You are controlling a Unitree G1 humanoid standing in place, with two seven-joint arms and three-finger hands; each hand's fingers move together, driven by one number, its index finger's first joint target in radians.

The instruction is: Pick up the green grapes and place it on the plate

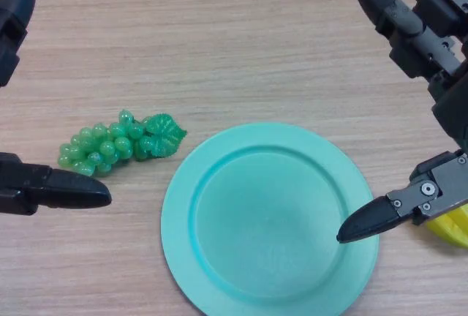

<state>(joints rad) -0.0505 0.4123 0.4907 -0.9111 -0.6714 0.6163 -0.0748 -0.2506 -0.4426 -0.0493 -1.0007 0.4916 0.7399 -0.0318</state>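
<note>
A bunch of green grapes with a green leaf lies on the wooden table, just left of a round teal plate. The plate holds nothing. My left hand comes in at the left edge; its straight thumb lies just below the grapes and a finger shows at the top left, apart from them. My right hand is at the right edge, fingers straight, its thumb tip hanging over the plate's right rim. Both hands hold nothing.
A yellow object lies at the right edge, partly hidden under my right hand. The wooden table stretches bare behind the grapes and the plate.
</note>
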